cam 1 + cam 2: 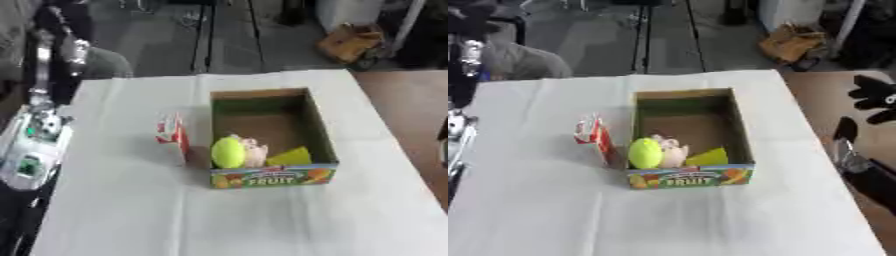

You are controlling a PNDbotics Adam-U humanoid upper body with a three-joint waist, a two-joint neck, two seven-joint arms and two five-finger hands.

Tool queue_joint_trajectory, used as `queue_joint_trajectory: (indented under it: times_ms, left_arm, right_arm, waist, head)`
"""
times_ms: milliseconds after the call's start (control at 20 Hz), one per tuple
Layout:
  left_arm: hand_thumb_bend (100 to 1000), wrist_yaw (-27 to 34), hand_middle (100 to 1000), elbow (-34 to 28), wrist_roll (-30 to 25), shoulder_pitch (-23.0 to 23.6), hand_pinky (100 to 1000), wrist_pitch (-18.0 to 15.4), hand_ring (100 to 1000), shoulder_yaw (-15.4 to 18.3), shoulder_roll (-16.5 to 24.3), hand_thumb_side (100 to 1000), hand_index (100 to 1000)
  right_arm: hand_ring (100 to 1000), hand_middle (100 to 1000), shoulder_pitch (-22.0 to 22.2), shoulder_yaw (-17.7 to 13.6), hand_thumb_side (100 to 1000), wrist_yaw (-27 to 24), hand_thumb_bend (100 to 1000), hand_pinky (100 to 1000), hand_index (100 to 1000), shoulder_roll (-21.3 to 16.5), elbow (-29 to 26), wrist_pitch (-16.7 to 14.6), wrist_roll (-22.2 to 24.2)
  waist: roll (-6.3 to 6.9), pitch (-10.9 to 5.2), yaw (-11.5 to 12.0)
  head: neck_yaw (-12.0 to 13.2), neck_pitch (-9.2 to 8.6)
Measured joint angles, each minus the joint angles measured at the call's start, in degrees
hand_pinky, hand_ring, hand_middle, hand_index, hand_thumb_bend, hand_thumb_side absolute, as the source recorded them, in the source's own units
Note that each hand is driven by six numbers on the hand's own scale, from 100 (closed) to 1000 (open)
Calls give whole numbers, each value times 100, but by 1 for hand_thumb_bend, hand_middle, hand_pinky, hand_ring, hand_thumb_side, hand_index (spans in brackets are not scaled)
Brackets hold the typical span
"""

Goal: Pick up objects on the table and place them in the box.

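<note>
The white tabletop (131,210) carries an open box (322,131) marked FRUIT; inside, at its near end, lie a green ball (227,152), a pale pink thing (255,152) too blurred to name and a yellow wedge (291,156). A red-and-white packet (172,132) leans just outside the box's left wall. The right hand (877,97) shows black at the right edge, well off the box, its fingers seemingly spread apart; the left hand shows at the left edge, beside the table.

Open fruit box (319,135), green ball (227,152) inside, red-white packet (172,132) beside

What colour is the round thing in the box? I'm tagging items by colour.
The round thing is yellow-green, clearest in the left eye view, at the box's near end.
</note>
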Motion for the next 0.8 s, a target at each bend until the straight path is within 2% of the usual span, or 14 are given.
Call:
queue_joint_trajectory:
  times_ms: [150, 250, 550, 800]
  left_arm:
    - [472, 243, 813, -330, -16, 756, 671, 133, 789, 267, -118, 955, 878]
    - [472, 282, 813, -440, -59, 1018, 671, 229, 789, 381, -280, 955, 878]
    - [491, 257, 814, -640, -185, 1210, 672, 401, 791, 525, -619, 903, 883]
    - [483, 156, 811, -730, -431, 1213, 672, 445, 789, 525, -690, 882, 881]
  right_arm:
    - [717, 735, 5, -13, 275, 14, 100, 610, 928, 0, 0, 16, -12]
    - [717, 735, 7, -18, 275, 16, 100, 610, 928, 0, 0, 26, -20]
    - [717, 735, 10, -32, 283, 18, 100, 610, 929, 0, 0, 38, -31]
    - [717, 735, 10, -33, 288, 18, 100, 610, 929, 0, 0, 48, -46]
  waist:
    - [-3, 0, 117]
    - [-18, 0, 126]
    - [-28, 2, 168]
    - [-26, 35, 167]
  head:
    - [-29, 33]
    - [-46, 53]
    - [-79, 83]
    - [-97, 84]
